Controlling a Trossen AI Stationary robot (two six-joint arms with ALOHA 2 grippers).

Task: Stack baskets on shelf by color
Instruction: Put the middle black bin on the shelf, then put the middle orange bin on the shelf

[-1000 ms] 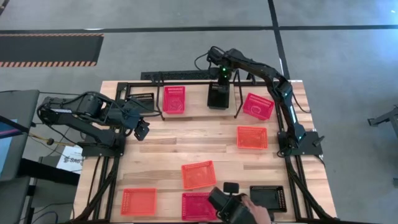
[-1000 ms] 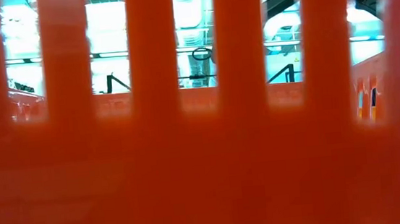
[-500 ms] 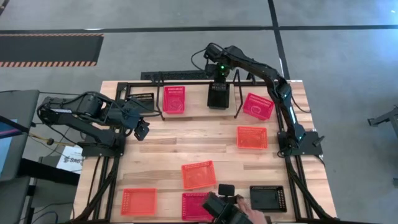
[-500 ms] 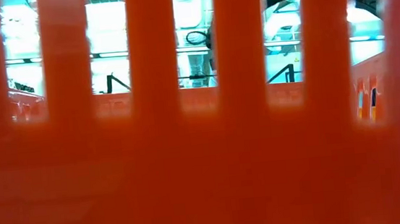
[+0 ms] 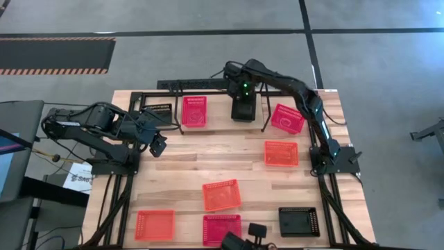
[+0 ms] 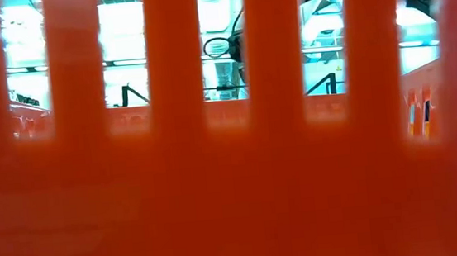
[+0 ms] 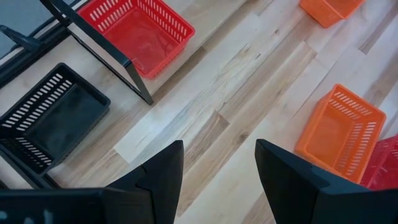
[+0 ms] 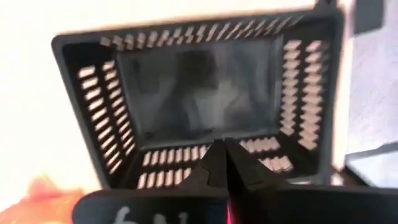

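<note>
Nine empty baskets showed from above: three black, three pink-red and three orange, with a black basket [image 5: 243, 110] and a pink-red basket [image 5: 194, 111] on the shelf [image 5: 208, 85]. The right tool [image 5: 239, 89], fingers together, had drawn back above that black basket. The left tool [image 7: 217, 171], fingers apart, hovered over the tabletop [image 5: 208, 156].

Non-task stuff only, all placed relative to the worktop [image 5: 187, 163]: light wood planks on a black metal frame [image 5: 114, 208]. Grey concrete floor [image 5: 173, 59] all around it, crossed by dark seam lines. Black mat with an orange-striped edge [image 5: 55, 55] on the floor beyond its far left corner. Grey cabinet with a screen [image 5: 10, 149] just off the left edge; a white label [image 5: 80, 177] sits between it and the worktop. Dark handheld device [image 5: 246, 238] at the near edge.
</note>
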